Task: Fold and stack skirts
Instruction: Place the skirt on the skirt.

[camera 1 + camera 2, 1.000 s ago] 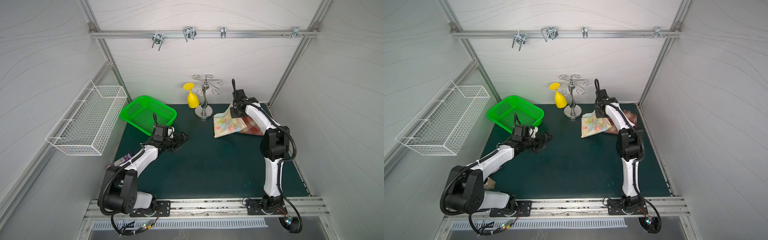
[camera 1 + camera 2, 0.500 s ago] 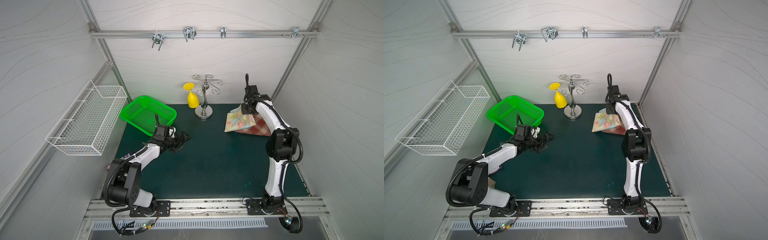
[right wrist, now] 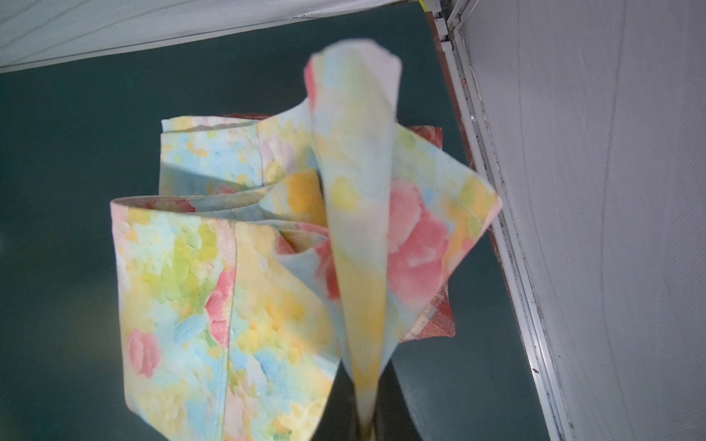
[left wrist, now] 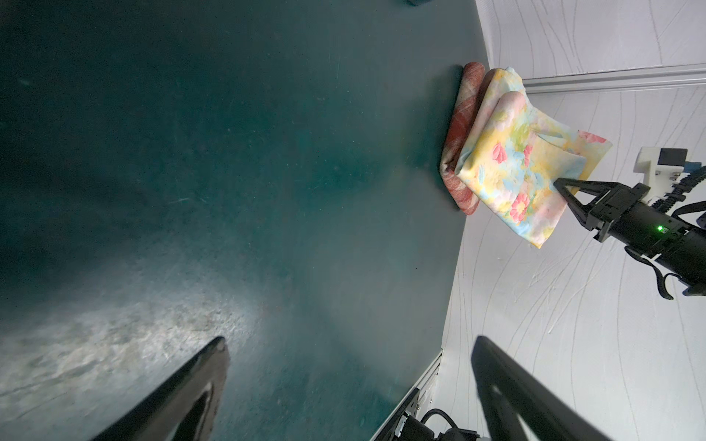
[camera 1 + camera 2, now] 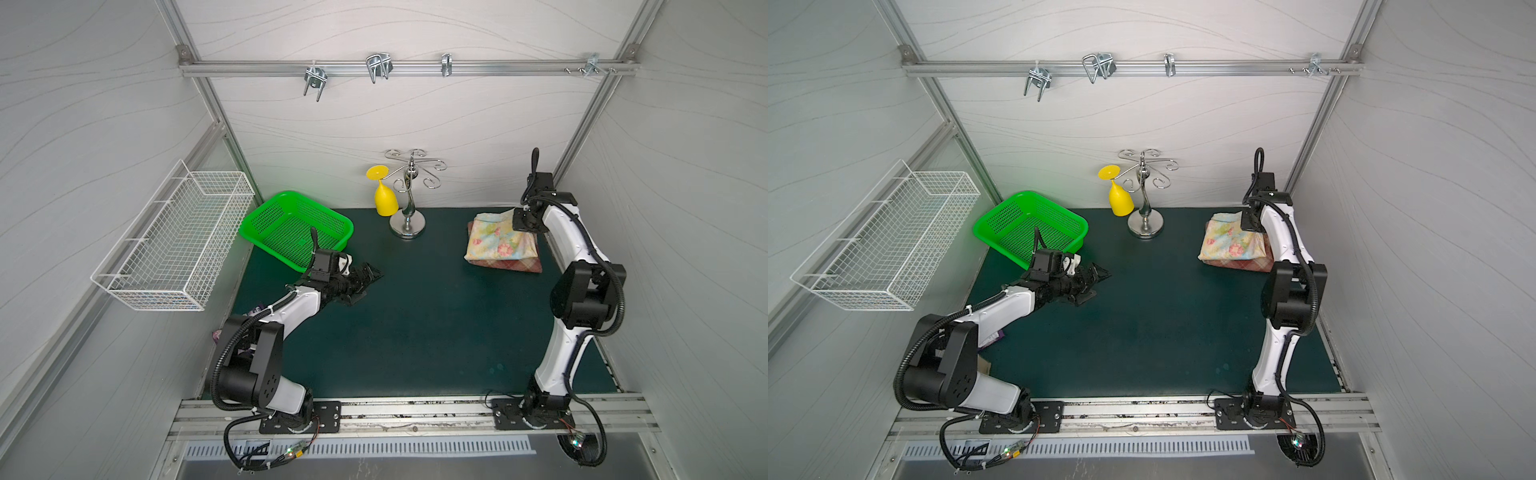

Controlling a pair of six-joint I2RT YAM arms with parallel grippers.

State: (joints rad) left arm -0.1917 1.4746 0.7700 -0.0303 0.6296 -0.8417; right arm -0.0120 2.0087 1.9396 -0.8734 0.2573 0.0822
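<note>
The right gripper [image 4: 561, 185] is pinched shut on a corner of the flowery skirt [image 5: 498, 243], probably to lay it flat on the plaid skirt [image 5: 524, 264]. The left gripper [image 5: 368, 284] is wide open and empty.

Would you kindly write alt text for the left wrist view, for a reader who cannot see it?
The right gripper, shut, pinches one edge of a folded flowered skirt. It holds that edge raised over a folded plaid skirt lying on a dark green mat beside a white wall. The open left gripper frames the foreground, holding nothing.
</note>
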